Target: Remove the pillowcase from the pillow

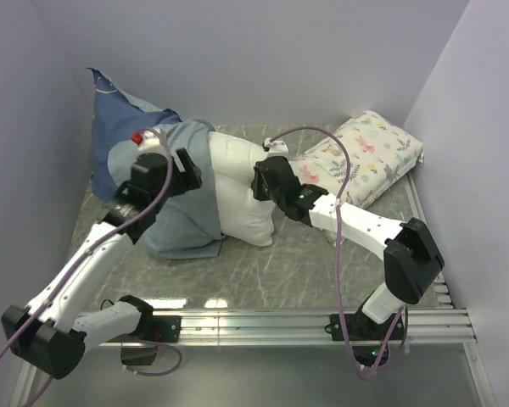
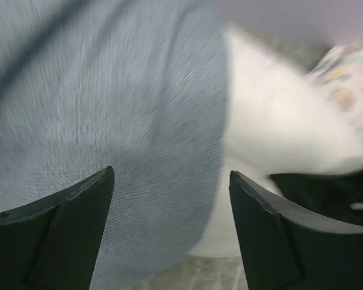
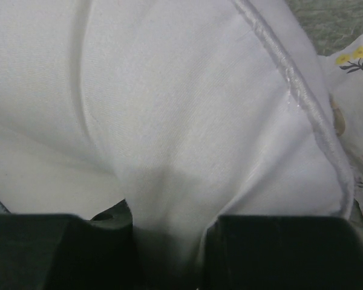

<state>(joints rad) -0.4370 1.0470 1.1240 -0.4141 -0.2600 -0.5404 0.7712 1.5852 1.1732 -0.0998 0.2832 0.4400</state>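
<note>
The pillowcase (image 1: 180, 227), the only one here, sits on the left half of the desk (image 1: 288, 271). It is turned paler side out over the left part of the one white pillow (image 1: 240, 197), and a navy corner stands up against the far-left wall. Its mouth faces right. As far as I can judge through the bunching, its long axis runs left to right, with the pillow's bare end pointing toward the single floral pillow (image 1: 366, 157) and touching it. I have two pincers. My left pincer (image 2: 170, 175) is spread wide just above the grey-blue cloth. My right pincer (image 3: 169, 244) is pinching a puckered fold of the pillow near its seamed edge.
</note>
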